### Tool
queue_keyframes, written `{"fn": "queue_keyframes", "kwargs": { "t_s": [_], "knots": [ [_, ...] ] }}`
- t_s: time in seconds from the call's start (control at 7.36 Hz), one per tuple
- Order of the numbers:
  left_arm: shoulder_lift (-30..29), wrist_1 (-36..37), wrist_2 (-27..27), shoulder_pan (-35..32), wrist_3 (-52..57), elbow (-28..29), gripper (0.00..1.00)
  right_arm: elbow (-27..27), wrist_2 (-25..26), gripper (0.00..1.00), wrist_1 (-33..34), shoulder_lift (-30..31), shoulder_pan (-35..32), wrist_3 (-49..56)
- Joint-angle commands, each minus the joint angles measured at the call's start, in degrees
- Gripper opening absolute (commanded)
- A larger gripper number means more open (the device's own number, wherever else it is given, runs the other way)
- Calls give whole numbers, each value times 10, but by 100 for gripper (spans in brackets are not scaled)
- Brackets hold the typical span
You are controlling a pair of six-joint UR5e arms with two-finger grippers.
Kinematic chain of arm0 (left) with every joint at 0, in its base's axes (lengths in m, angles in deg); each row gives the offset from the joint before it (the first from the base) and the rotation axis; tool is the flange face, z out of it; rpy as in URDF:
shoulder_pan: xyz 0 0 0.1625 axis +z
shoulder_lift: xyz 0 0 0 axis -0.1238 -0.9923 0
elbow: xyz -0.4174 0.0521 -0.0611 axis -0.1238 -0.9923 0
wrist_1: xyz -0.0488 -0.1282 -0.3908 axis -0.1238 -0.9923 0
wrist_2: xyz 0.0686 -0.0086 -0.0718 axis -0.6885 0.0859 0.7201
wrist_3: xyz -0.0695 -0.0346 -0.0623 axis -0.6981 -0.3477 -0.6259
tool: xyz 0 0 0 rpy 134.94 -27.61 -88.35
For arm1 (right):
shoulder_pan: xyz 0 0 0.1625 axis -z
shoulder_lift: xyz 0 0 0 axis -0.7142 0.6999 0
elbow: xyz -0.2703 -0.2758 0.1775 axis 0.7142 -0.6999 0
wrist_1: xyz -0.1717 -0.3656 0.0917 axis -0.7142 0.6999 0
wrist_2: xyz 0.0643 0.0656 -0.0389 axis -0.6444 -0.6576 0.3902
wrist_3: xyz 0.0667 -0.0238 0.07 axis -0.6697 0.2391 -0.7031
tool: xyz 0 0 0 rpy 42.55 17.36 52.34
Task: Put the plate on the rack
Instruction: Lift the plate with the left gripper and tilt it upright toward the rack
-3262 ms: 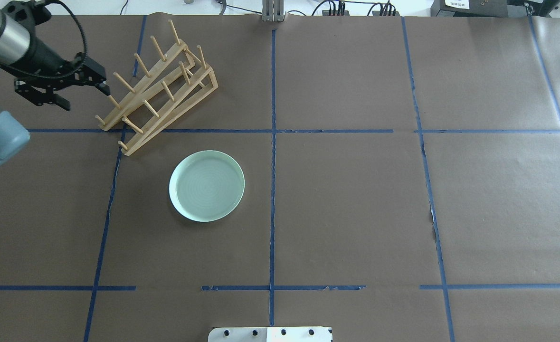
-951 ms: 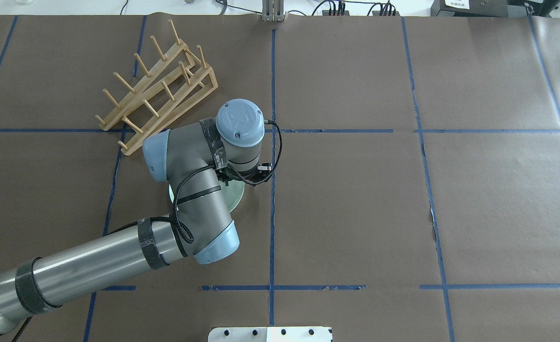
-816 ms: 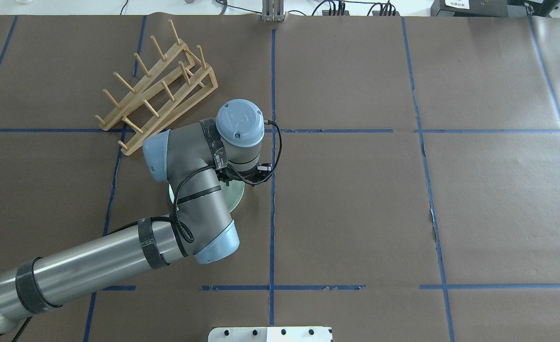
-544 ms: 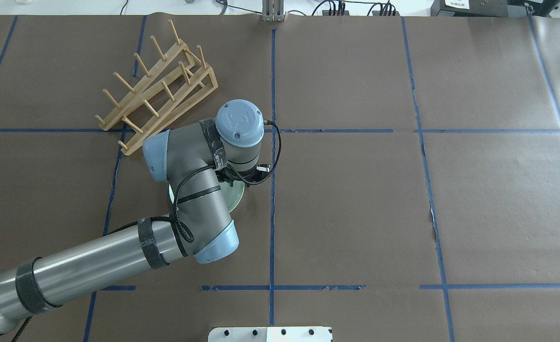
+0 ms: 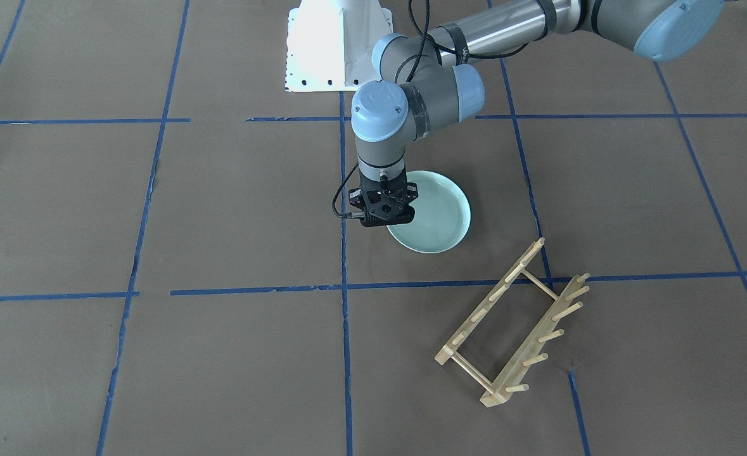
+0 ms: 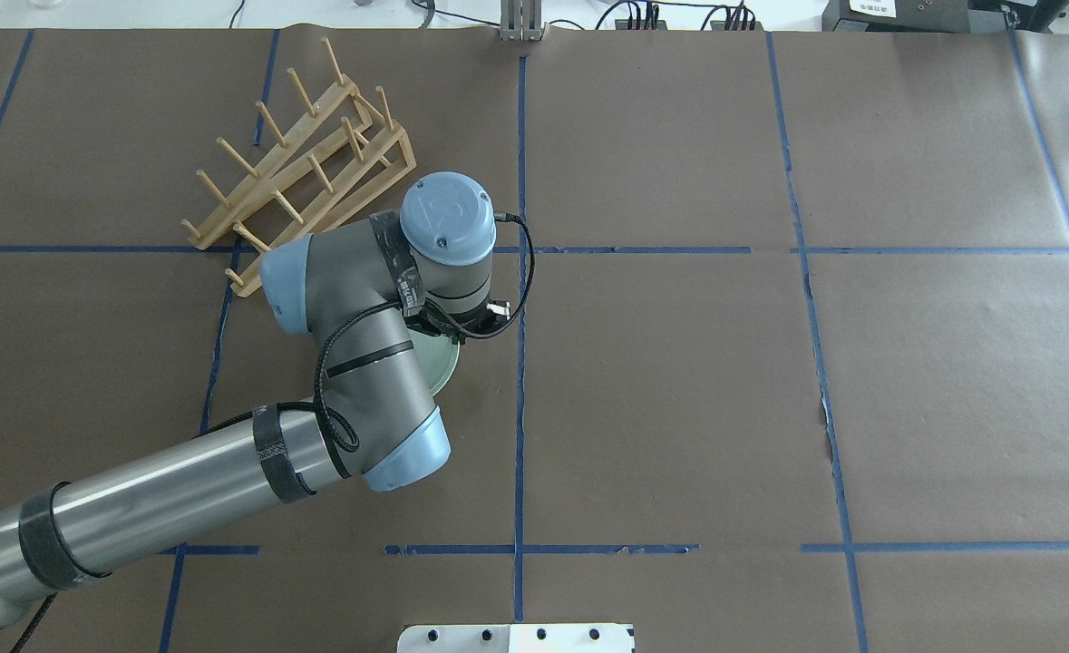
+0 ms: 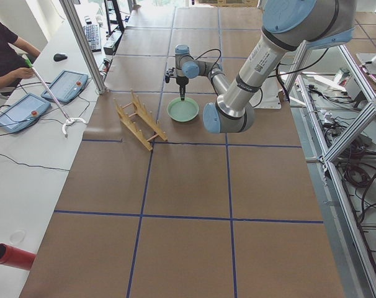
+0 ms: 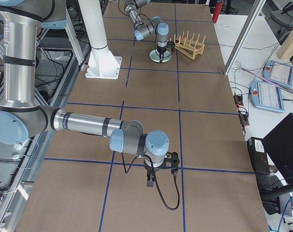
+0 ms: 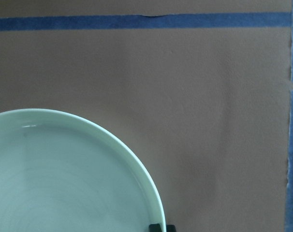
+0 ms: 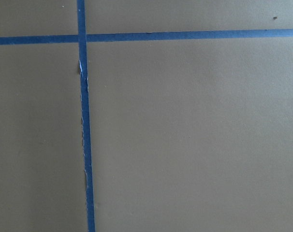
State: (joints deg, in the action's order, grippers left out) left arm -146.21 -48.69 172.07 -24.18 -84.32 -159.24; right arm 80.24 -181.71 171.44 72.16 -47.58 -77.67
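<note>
The pale mint-green plate [image 5: 440,212] lies on the brown paper near the table's middle; most of it is hidden under my left arm in the overhead view [image 6: 443,363]. My left gripper [image 5: 387,221] points straight down at the plate's rim and is shut on it. The left wrist view shows the plate [image 9: 64,179] with two dark fingertips [image 9: 156,227] clamped on its edge. The light-wood rack [image 5: 533,345] stands empty and also shows at the back left in the overhead view [image 6: 276,163]. My right gripper [image 8: 150,182] hangs over bare paper far away; I cannot tell its state.
The white robot base plate [image 5: 338,44] sits at the table's near edge. Blue tape lines cross the brown paper. An operators' bench with tablets [image 7: 64,87] runs beyond the rack side of the table.
My left arm swung from beside the rack over to the plate. In the last half second the wrist rose and shifted toward the rack, and the plate's visible edge moved with it.
</note>
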Motion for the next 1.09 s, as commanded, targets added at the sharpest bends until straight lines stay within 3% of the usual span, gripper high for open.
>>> {"fn": "queue_keyframes", "kwargs": {
  "t_s": [0.0, 0.27, 0.68, 0.95],
  "knots": [
    [1, -46, 29, -65, -114, -75, 0, 0, 0, 100, 0, 0, 0, 0],
    [32, -191, 77, -158, -243, -97, 0, 0, 0, 100, 0, 0, 0, 0],
    [73, -344, 78, -282, -410, -115, 0, 0, 0, 100, 0, 0, 0, 0],
    [105, -438, 67, -319, -506, -107, 0, 0, 0, 100, 0, 0, 0, 0]
  ]
}}
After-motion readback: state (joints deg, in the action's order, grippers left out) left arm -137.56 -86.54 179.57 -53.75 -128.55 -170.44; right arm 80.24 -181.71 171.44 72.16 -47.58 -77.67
